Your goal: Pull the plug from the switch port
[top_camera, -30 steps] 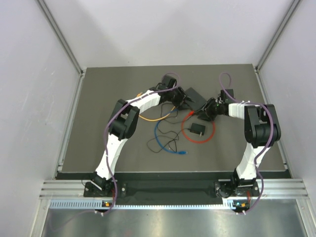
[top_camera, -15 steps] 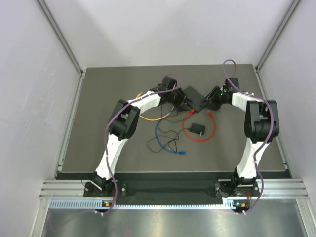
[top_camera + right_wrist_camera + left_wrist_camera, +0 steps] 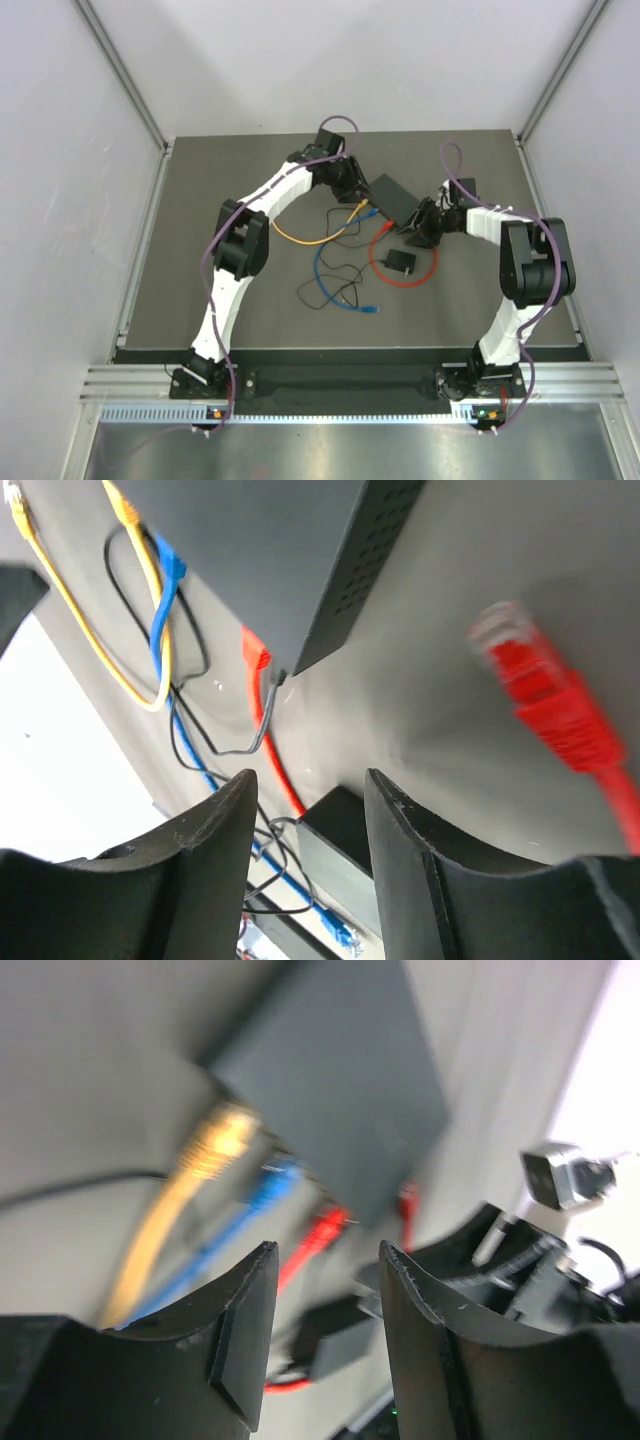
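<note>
The switch [image 3: 393,197] is a flat black box at the table's far middle; it also shows in the left wrist view [image 3: 330,1070] and the right wrist view [image 3: 250,550]. A yellow plug [image 3: 215,1140], a blue plug [image 3: 272,1185] and a red plug [image 3: 325,1230] sit along its socket edge. I cannot tell whether the yellow plug [image 3: 362,208] is seated. My left gripper [image 3: 355,185] is open and empty, just left of the switch [image 3: 325,1260]. My right gripper [image 3: 415,225] is open and empty at the switch's near right corner [image 3: 310,780].
A small black power adapter [image 3: 400,262] with a thin black wire lies inside a red cable loop [image 3: 425,272]. A loose red plug [image 3: 530,680] lies beside my right gripper. Yellow cable [image 3: 300,240] and blue cable [image 3: 330,290] trail toward the near side.
My left gripper has drawn back from the switch's socket edge toward the far left, uncovering the yellow plug. My right gripper rose to the switch, then came back down.
</note>
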Controlling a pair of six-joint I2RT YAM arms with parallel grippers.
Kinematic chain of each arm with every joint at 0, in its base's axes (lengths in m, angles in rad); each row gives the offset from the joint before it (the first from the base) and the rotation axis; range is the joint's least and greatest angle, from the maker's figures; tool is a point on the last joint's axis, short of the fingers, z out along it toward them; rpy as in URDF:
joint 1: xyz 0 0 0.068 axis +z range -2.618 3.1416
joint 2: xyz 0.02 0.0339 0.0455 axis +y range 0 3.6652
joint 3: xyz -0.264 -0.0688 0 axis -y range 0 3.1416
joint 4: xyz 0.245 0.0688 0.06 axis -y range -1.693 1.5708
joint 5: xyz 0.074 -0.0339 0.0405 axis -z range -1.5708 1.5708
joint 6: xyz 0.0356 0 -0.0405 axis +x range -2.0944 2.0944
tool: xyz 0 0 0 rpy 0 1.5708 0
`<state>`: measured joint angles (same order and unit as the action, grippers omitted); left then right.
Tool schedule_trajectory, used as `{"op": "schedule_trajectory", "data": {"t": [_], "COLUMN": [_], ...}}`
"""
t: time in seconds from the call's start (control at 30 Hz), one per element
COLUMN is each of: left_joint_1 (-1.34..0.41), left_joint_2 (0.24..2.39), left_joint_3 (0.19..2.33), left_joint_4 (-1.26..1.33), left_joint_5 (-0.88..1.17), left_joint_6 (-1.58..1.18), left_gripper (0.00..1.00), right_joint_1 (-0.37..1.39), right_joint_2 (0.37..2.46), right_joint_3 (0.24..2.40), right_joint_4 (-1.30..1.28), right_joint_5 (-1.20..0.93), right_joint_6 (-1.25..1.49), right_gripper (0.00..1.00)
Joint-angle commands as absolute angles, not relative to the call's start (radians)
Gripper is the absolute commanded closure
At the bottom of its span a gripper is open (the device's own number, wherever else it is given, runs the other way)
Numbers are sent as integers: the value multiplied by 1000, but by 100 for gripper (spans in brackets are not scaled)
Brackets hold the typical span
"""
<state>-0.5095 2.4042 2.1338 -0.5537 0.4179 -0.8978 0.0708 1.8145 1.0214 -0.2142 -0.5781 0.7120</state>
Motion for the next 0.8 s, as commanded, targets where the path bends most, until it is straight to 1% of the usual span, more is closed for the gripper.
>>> {"op": "schedule_trajectory", "data": {"t": [0.0,0.07,0.27,0.37,0.57,0.77], "left_joint_1": [-460,-448,-417,-403,-393,-376], "left_joint_2": [2408,2439,2437,2453,2500,2542], "left_joint_3": [2161,2174,2149,2151,2143,2146], "left_joint_4": [-667,-652,-526,-491,-355,-287], "left_joint_5": [396,488,567,589,730,765], "left_joint_6": [-730,-710,-678,-689,-692,-629], "left_gripper": [50,53,55,55,54,52], "right_joint_1": [87,86,87,87,86,86], "right_joint_2": [1784,1793,1813,1822,1851,1910], "right_joint_3": [1026,1045,1183,1203,1227,1334], "right_joint_4": [-146,-138,-248,-267,-288,-322], "right_joint_5": [-621,-626,-592,-595,-594,-584], "right_joint_6": [719,716,634,621,589,569], "right_gripper": [53,53,53,53,53,53]}}
